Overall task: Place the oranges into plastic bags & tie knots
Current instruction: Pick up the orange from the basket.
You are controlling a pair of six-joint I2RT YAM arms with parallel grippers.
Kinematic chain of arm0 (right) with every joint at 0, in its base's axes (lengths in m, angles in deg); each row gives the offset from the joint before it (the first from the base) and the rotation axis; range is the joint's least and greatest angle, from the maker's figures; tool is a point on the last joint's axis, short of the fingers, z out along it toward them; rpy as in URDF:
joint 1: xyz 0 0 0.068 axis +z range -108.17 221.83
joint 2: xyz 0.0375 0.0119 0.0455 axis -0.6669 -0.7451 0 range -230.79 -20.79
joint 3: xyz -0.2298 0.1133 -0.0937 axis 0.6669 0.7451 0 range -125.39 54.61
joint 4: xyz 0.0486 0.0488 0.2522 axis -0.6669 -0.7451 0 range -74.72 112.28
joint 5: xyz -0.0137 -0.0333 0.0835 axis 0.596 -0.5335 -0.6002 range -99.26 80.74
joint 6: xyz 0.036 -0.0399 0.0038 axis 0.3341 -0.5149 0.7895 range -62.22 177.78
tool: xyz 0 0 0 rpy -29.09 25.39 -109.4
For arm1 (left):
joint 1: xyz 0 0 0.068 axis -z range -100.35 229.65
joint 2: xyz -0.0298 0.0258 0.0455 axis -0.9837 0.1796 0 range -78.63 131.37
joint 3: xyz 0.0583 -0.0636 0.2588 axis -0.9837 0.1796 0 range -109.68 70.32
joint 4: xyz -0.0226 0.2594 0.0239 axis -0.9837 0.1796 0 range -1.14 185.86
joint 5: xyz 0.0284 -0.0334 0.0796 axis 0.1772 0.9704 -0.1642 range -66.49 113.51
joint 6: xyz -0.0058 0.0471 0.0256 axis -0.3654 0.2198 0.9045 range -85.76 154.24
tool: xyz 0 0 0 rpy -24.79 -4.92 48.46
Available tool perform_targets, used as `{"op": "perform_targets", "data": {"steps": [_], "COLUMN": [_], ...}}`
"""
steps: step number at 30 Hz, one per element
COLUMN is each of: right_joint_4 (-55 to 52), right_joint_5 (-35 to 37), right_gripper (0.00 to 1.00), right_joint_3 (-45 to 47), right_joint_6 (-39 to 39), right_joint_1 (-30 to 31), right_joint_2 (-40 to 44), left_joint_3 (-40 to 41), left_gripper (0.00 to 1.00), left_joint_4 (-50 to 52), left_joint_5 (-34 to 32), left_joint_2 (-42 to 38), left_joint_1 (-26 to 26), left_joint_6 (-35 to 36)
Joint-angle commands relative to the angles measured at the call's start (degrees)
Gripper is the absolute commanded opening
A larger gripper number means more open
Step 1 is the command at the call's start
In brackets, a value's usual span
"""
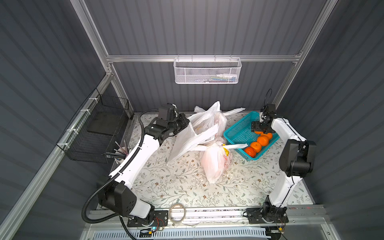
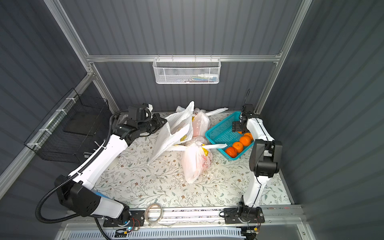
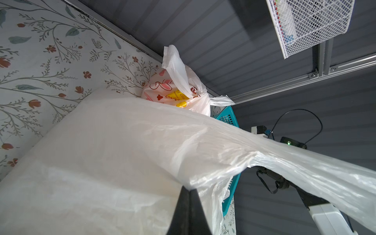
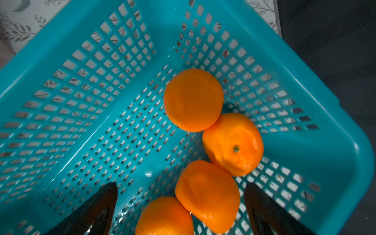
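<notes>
Several oranges (image 4: 193, 99) lie in a row along one side of the teal basket (image 4: 81, 101), showing in both top views (image 1: 256, 146) (image 2: 238, 146). My right gripper (image 4: 180, 185) hangs open just over them, gripping nothing. My left gripper (image 3: 189, 190) is shut on the rim of an empty plastic bag (image 1: 193, 135), holding it up at the table's back left. Two filled bags, one (image 1: 216, 164) in front and one (image 1: 220, 121) behind, sit beside the basket. The front bag's knot (image 1: 221, 145) has an ear draped over the basket rim.
The teal basket (image 1: 239, 133) stands at the back right of the floral table (image 1: 176, 182). A black wire basket (image 1: 97, 128) and a cup of pens (image 1: 121, 152) are at the left. A white mesh basket (image 1: 207, 70) hangs on the back rail. A tape roll (image 1: 176, 209) lies at the front edge.
</notes>
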Motion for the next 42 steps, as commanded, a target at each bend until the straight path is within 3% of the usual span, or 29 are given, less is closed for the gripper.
{"op": "perform_targets", "data": {"steps": [1,8,16,27,31,36,42], "right_joint_4": [-2.3,-5.6,-5.3,-2.2,1.9,7.7,18.1], "right_joint_5": [1.2,3.4,1.2,-1.9,-4.3,-10.0,-26.4], "right_gripper": [0.99,0.99,0.98,0.73,0.71,0.7,0.68], "right_joint_3": [-4.7,-14.5,-16.4,-15.5,-8.9,3.7,26.5], "right_joint_6": [-1.5,-0.3,1.5,2.6,3.4,5.8,15.9], "right_joint_1": [-0.4,-0.9,-1.6,-2.1,-2.0,-1.8,-0.4], "right_joint_2": [-4.6,-14.2,-18.7,-17.7,-11.4,3.0,28.0], "left_joint_3": [-0.7,-0.6,-0.5,0.8,1.0,0.7,0.9], "left_gripper": [0.0,0.0,0.0,0.0,0.0,0.0,0.0], "left_joint_4": [-0.6,-1.1,-1.5,-2.5,-2.2,-1.8,-1.9], "left_joint_5": [0.7,1.5,1.7,2.5,2.3,2.2,1.7], "left_joint_2": [0.6,1.0,0.6,0.8,0.6,0.8,1.2], "left_joint_1": [0.3,0.3,0.3,0.3,0.3,0.3,0.3], "left_joint_6": [-0.5,-0.6,-0.4,-1.1,-1.1,-0.5,0.0]}}
